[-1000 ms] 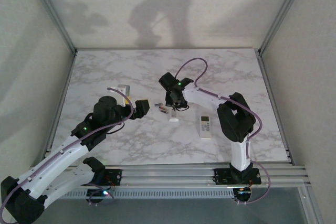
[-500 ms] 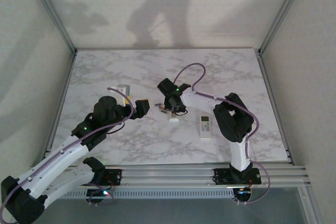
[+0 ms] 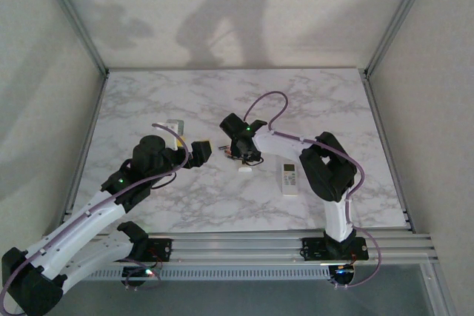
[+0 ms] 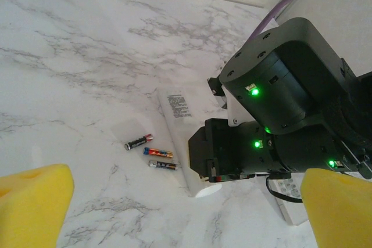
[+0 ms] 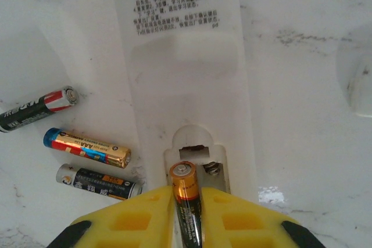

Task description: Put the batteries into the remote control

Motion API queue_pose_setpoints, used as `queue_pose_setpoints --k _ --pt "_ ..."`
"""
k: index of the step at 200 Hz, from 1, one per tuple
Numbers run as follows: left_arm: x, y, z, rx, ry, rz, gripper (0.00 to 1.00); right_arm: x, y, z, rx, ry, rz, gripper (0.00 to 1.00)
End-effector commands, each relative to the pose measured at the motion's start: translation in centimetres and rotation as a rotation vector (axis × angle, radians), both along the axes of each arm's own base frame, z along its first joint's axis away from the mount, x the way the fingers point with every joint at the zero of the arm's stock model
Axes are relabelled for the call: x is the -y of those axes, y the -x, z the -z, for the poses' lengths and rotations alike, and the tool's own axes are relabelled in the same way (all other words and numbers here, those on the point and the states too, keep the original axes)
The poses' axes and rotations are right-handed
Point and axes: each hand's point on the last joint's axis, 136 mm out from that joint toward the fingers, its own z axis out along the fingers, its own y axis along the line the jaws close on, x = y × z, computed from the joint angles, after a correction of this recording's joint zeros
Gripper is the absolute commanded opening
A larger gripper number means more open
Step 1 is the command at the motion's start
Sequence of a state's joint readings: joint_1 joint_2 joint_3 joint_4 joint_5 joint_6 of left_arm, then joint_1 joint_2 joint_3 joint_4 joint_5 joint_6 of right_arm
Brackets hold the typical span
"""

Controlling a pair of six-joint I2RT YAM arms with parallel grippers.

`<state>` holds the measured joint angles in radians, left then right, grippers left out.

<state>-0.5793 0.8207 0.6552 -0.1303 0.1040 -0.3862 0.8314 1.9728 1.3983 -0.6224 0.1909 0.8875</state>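
Close view from the right wrist: a white, slab-shaped plastic remote control [image 5: 180,56] lies face down on the grey-veined white marble counter [image 5: 290,114], printed label up. Its rear battery bay [image 5: 196,161] is uncovered at the end nearest the camera.

The right arm [image 3: 296,142] reaches over it. Its jaws stand narrow, yellow pads [image 5: 133,219] pressed on both sides of one slim dark battery w/ a copper-gold front end [image 5: 186,187].

That battery's long axis runs in line w/ the remote's long axis. The copper end points away from the jaws, nose over the bay's left-hand slot. A small metal spring [image 5: 213,169] shows in the slot beside it. So the target sits straight ahead of & just below the held cell. The next move prob. needs a short push forward & down, kept parallel to the slot. Polarity marks can't be read.

Three loose batteries [image 5: 87,148] lie on the counter just left of the remote, roughly crosswise to it, none touching.

Overhead view: the left arm [image 3: 111,190] hangs off to the left, near but not touching, jaws spread wide w/ nothing btwn them. The right arm is clearly the nearer. A second white remote, buttons up [image 3: 290,178], lies apart to the right.
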Motion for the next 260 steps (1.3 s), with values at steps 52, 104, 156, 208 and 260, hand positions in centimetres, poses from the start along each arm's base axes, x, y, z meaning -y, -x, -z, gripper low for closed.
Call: queue_pose_setpoints --k 52,104,156,208,260 --pt "0.4 -0.3 -0.4 0.022 0.021 0.008 0.99 1.1 1.3 -2.1 -0.005 0.027 0.039 0.27" --pt "0.3 -4.2 0.6 -0.084 0.127 -0.159 0.96 2.0 -1.1 -5.2 0.054 -0.018 0.029 0.32" --pt "3.3 -12.3 7.4 -0.352 0.069 -0.153 0.74 1.2 -2.2 -4.2 0.004 -0.258 -0.061 0.28" --pt "7.8 -16.1 11.6 -0.423 0.057 -0.015 0.64 0.6 -2.7 -2.4 -0.032 -0.239 -0.069 0.21" --pt "8.9 -16.8 13.6 -0.464 0.058 0.015 0.64 0.6 -2.3 -1.0 -0.061 -0.222 -0.068 0.19"
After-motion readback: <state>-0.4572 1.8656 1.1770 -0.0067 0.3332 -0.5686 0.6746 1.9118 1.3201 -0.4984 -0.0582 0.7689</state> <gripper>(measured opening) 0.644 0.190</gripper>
